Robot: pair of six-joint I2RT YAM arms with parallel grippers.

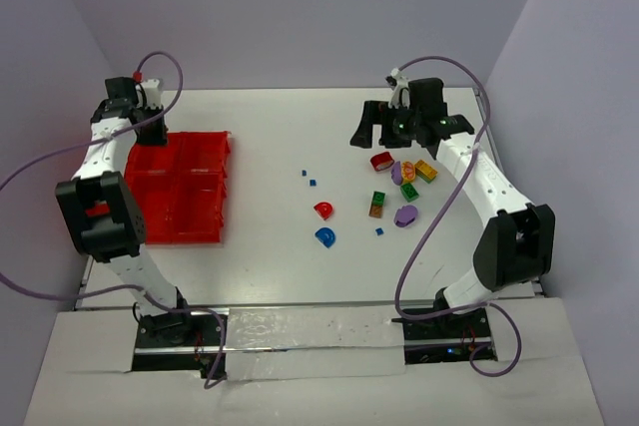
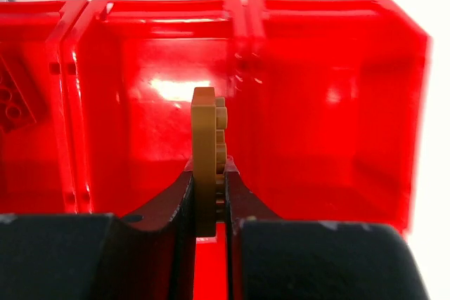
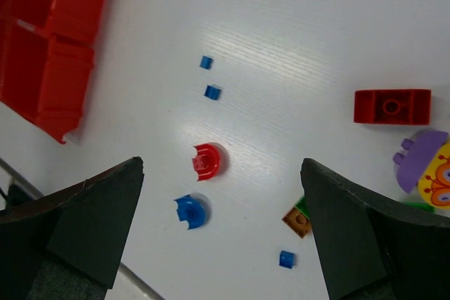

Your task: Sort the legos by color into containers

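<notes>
Left wrist view: the left gripper (image 2: 209, 186) is recorded closed on a flat tan-orange studded plastic lego plate (image 2: 204, 152). The plate is clamped on edge, upright, between the two black fingers (image 2: 165, 209), with its studs turned to the right. It is held over one compartment of the bright red plastic bin grid (image 2: 337, 103); whether it touches the compartment floor cannot be told. A red studded lego brick (image 2: 15, 103) is seen lying in the next compartment to the left.

Right wrist view: the right gripper (image 3: 221, 166) is recorded spread wide, with nothing held or touched by its black fingers (image 3: 98, 216). It hangs over the white table (image 3: 302, 33), well apart from the bin grid.

Loose pieces, all outside the bin grid, are noted roughly from left to right:
- two tiny blue bits (image 3: 206, 62)
- a red rounded arch (image 3: 208, 161) and a blue rounded arch (image 3: 190, 211)
- a third tiny blue bit (image 3: 286, 258)
- a small orange block (image 3: 297, 220)
- a red rectangular block (image 3: 391, 106)
- a purple studded piece (image 3: 415, 159) touching a yellow printed piece (image 3: 437, 177)
</notes>
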